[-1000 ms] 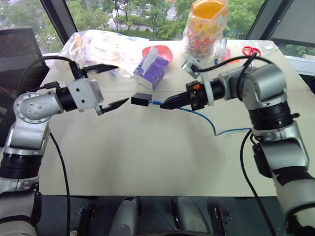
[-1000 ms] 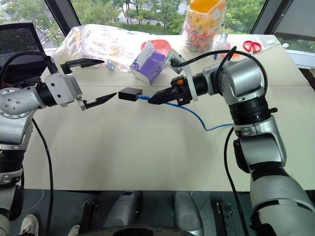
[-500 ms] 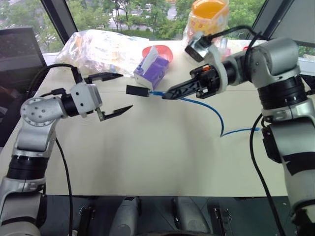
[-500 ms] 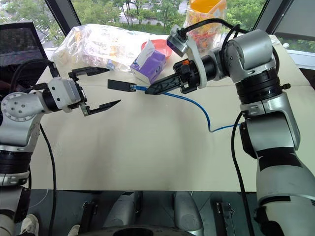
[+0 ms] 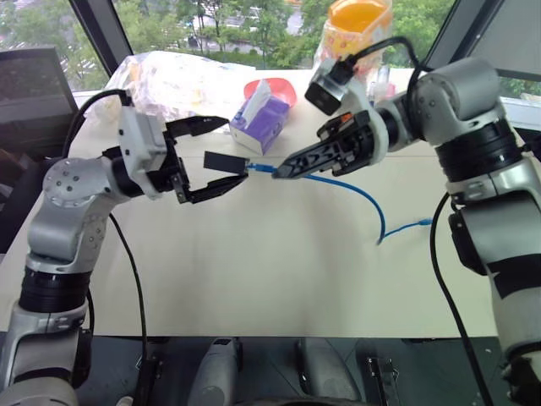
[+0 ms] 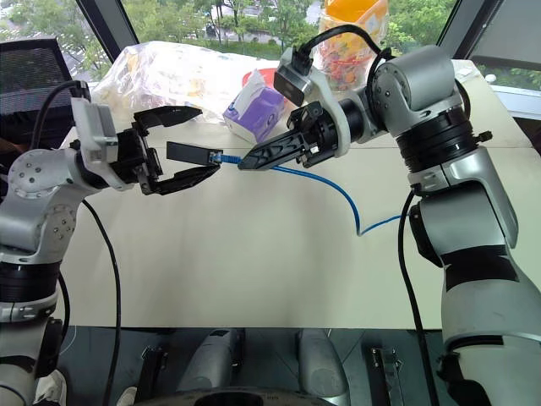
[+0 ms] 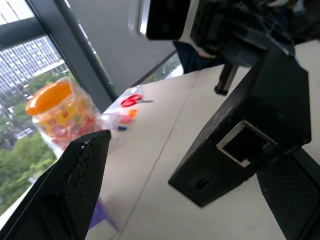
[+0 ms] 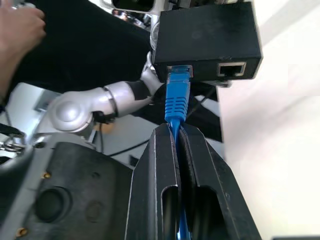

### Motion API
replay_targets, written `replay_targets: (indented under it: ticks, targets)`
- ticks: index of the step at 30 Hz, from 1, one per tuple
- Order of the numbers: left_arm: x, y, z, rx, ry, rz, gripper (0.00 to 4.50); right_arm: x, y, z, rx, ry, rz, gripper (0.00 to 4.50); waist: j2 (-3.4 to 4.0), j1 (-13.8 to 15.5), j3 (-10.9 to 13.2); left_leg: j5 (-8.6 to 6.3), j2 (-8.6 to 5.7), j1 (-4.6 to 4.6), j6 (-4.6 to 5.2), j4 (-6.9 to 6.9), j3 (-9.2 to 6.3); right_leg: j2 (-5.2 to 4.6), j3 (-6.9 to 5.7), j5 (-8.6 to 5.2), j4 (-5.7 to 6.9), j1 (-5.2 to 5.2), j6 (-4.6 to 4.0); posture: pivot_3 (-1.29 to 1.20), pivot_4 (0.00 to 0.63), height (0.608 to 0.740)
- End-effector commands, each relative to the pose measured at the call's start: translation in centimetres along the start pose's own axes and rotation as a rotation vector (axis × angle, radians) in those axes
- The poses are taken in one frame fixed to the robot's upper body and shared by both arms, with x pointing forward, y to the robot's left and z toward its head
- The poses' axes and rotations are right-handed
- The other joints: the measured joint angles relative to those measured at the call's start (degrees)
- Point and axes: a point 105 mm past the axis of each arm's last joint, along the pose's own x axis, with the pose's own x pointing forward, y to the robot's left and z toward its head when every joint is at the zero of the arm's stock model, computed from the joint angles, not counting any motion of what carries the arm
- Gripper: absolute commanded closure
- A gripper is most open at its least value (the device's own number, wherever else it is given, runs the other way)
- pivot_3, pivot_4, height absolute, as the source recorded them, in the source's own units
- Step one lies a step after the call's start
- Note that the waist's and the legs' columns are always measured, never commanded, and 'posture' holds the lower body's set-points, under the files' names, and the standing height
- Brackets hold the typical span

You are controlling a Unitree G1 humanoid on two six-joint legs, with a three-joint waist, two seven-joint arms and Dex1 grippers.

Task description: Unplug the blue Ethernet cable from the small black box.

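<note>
A: Arm build? Silver-grey rounded shells, black ribbed joint bands, small dark screws ringing the left shoulder cap.
B: Black cables loop outside each arm. Left end effector (image 5: 212, 154) and right end effector (image 5: 282, 169) have two black tapered fingers, textured pads. White camera block per wrist, orange dot near right wrist.

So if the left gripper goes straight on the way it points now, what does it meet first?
Most likely the black box: it hangs on the blue cable right between the open left gripper fingers. Beyond it comes the right gripper, shut on the cable.
</note>
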Motion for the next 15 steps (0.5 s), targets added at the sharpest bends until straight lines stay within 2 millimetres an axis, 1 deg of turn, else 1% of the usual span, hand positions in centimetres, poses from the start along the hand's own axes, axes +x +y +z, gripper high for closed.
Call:
replay_targets:
  ticks: [1, 3, 6, 9, 10, 11, 15]
  targets:
    - [-0.3, -0.2, 1.8, -0.005, -0.049, -0.010, 0.00, 0.1, 1.0, 0.4, -0.010, 0.010, 0.029, 4.44, 0.00, 0.03, 0.00, 0.00, 0.00, 0.00, 0.00, 0.00, 0.00, 0.01, 0.00, 0.00, 0.00, 0.00, 0.00, 0.00, 0.150, 0.740]
    - [-0.3, -0.5, 1.9, -0.012, -0.047, -0.024, 0.00, 0.0, 0.7, 0.3, -0.003, 0.015, 0.021, 4.44, 0.00, 0.04, 0.00, 0.00, 0.00, 0.00, 0.00, 0.00, 0.00, 0.01, 0.00, 0.00, 0.00, 0.00, 0.00, 0.00, 0.150, 0.740]
    - [-0.4, -0.8, 1.9, -0.010, -0.040, -0.028, 0.77, -0.1, 0.4, 0.3, 0.004, 0.015, 0.009, 4.50, 0.00, 0.08, 0.00, 0.00, 0.00, 0.00, 0.00, 0.00, 0.00, 0.01, 0.00, 0.00, 0.00, -0.01, 0.00, 0.00, 0.150, 0.740]
    - [-0.5, -1.2, 1.7, -0.004, -0.026, -0.036, 2.26, -0.3, 0.2, 0.2, 0.008, 0.013, -0.001, 4.50, 0.00, 0.10, 0.00, 0.00, 0.00, 0.00, 0.00, 0.00, 0.00, 0.01, 0.00, 0.00, 0.00, -0.01, 0.00, 0.00, 0.150, 0.740]
    - [-0.5, -1.3, 1.7, -0.003, -0.022, -0.037, 2.66, -0.3, 0.1, 0.2, 0.009, 0.013, -0.003, 4.50, 0.00, 0.10, 0.00, 0.00, 0.00, 0.00, 0.00, 0.00, 0.00, 0.01, 0.00, 0.00, 0.00, -0.01, 0.00, 0.00, 0.150, 0.740]
    - [-0.5, -1.4, 1.6, -0.001, -0.016, -0.040, 2.75, -0.3, 0.1, 0.2, 0.009, 0.012, -0.004, 4.50, 0.00, 0.11, 0.00, 0.00, 0.00, 0.00, 0.00, 0.00, 0.00, 0.01, 0.00, 0.00, 0.00, -0.01, 0.00, 0.00, 0.150, 0.740]
    - [-0.6, -1.5, 1.4, 0.000, -0.005, -0.040, 2.75, -0.4, 0.0, 0.2, 0.006, 0.014, -0.009, 4.50, 0.00, 0.11, 0.00, 0.00, 0.00, 0.00, 0.00, 0.00, 0.00, 0.01, 0.00, 0.00, 0.00, -0.01, 0.00, 0.00, 0.150, 0.740]
